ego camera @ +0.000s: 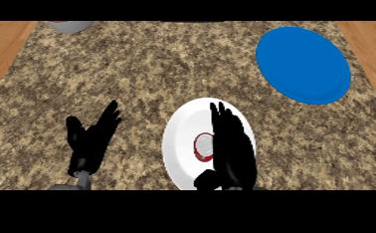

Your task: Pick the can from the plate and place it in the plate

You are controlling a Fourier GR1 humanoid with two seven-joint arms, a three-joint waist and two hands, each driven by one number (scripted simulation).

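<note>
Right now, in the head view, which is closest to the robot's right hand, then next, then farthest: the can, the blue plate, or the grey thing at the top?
1. Can, beside the right hand, on the white plate.
2. Blue plate, up to the right.
3. Grey thing, far top-left corner.

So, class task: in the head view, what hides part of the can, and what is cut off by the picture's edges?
In the head view, the right robot hand covers part of the can on the white plate; a grey object is cut off at the top; the blue plate shows whole; the left robot hand rests open at lower left.
</note>
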